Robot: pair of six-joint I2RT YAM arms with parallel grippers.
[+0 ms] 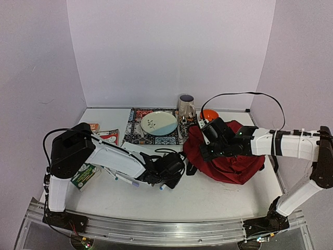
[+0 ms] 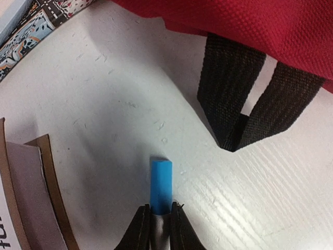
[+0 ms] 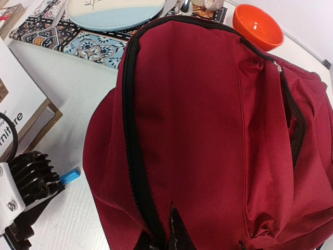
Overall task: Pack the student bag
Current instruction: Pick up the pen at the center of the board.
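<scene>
The student bag (image 1: 231, 159) lies slumped on the right half of the table (image 1: 208, 192), its far edge just in front of an orange bowl (image 1: 209, 114) and its left side beside the patterned mat (image 1: 136, 133), which carries a plate (image 1: 158, 123). A mug (image 1: 186, 107) stands on the mat's back right corner. The right gripper (image 3: 164, 237) sits at the bag's near-left edge, its jaws drawn narrow with the black zip (image 3: 132, 130) pinched between them. The left gripper (image 2: 161, 211) hangs low over the table just left of the bag, jaws clamped on a blue-tipped pen (image 2: 161, 182). The pen points toward a looped black strap (image 2: 234, 88) without touching it. A brown-edged book (image 2: 31, 192) lies to its left.
</scene>
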